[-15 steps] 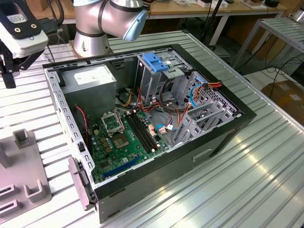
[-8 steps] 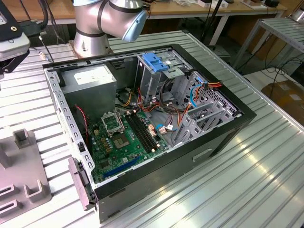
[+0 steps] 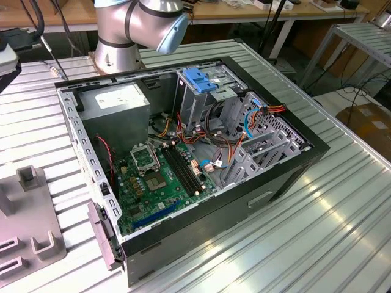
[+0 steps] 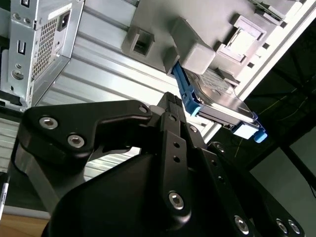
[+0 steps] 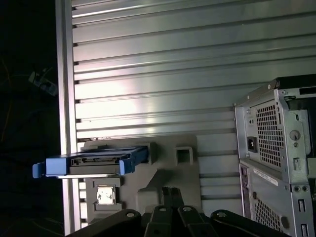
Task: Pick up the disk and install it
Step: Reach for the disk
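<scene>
Hovering near the disk (image 5: 94,161), the gripper (image 5: 170,192) has jaws closed, empty.

**Silver arm, black gripper**

In the exterior view the arm (image 3: 131,27) is showing as thick, rounded tube sections in brushed silver-grey metal; a pale blue cap (image 3: 172,33) is closing off the end of one joint; a dark seam is running around the housing where two sections are meeting. In both wrist views the gripper (image 4: 170,98) (image 5: 170,191) is appearing matte black throughout; its linkage bars are looking flat and round-ended, overlapping one another like hinged plates; bright silver screw heads (image 4: 75,140) are dotting the pivots; small dark holes are running in a row down the narrow central finger (image 4: 173,143); the body behind is swelling into a smooth black housing.
</scene>
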Tool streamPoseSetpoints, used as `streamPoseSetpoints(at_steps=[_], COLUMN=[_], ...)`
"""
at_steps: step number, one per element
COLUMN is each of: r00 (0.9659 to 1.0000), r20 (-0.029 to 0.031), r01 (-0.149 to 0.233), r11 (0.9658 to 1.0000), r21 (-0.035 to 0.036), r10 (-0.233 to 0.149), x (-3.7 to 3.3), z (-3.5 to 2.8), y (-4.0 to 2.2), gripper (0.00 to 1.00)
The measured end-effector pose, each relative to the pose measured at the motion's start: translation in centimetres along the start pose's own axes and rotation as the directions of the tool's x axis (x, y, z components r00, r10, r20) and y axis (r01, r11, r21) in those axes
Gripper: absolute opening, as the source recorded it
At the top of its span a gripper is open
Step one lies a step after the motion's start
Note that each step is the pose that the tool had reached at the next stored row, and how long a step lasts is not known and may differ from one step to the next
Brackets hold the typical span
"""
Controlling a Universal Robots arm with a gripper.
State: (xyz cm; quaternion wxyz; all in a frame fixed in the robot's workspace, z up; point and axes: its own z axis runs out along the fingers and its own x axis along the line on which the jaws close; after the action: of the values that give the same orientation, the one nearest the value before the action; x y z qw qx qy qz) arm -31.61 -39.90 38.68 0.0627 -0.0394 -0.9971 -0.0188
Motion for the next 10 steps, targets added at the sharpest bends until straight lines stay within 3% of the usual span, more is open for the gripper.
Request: streamPoseSetpoints(at_steps=[6, 10], r00=[1.0, 1.0], r20=[-0.0023, -0.0024], r01=[0.0, 0.0], r11=[1.0, 1.0], r21=[0.0001, 0.0002], r10=[0.0, 0.0], x=[2.52, 4.66], z=[0.4, 0.79], y=[-0.2, -0.37], gripper=[0.1, 0.1])
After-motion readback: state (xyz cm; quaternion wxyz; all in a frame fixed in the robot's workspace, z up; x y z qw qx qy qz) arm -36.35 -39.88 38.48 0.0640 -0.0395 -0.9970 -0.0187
